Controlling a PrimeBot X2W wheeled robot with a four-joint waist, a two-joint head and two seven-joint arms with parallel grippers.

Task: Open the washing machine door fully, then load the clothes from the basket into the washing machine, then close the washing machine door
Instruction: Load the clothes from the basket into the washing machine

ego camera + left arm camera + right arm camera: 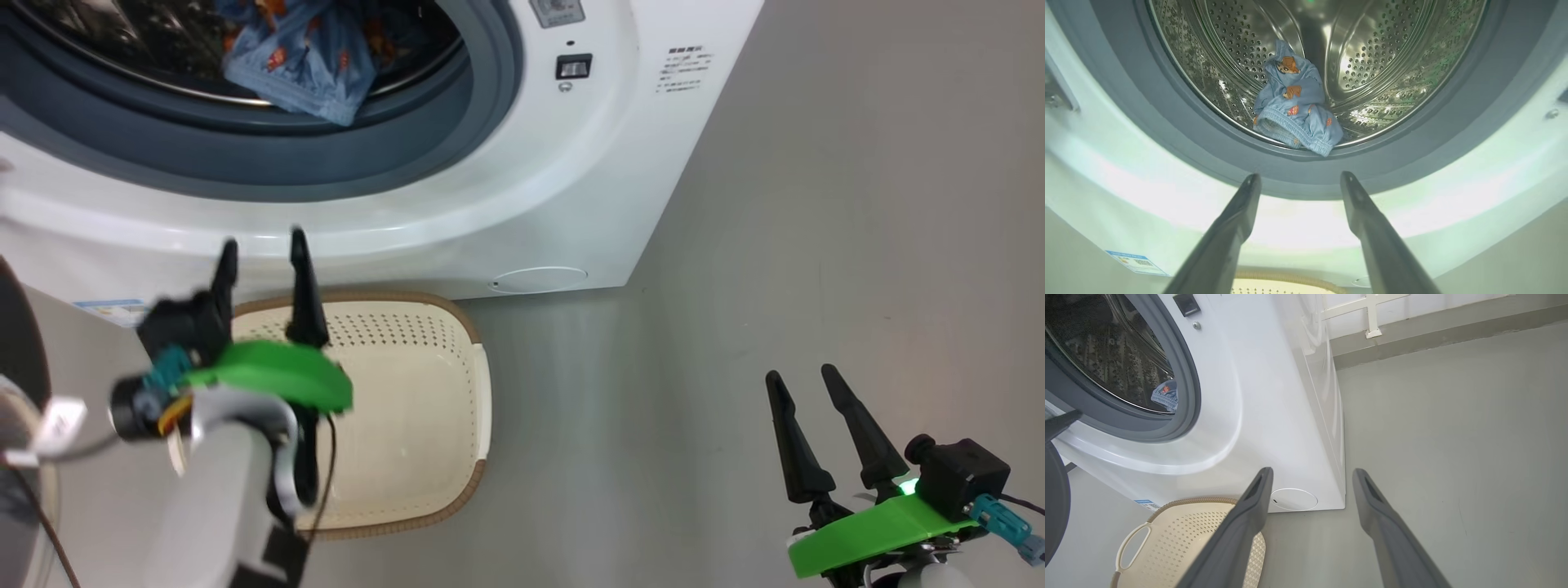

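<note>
The white washing machine (522, 196) stands open, its grey gasket ringing the steel drum (1372, 53). The light-blue printed clothes (1294, 106) lie at the drum's front lip, also seen from the head as clothes (302, 57). The cream basket (424, 408) sits on the floor below the opening and holds nothing. My left gripper (261, 249) is open above the basket, fingers aimed at the machine's front. My right gripper (804, 376) hangs open over bare floor to the right. The door's black rim (16, 343) shows at the far left edge.
Grey floor (816, 245) stretches to the right of the machine. A low wall with a white frame (1372, 318) runs behind it. A blue label sticker (1137, 261) marks the machine's lower left front, and a round service cover (539, 280) sits at the lower right.
</note>
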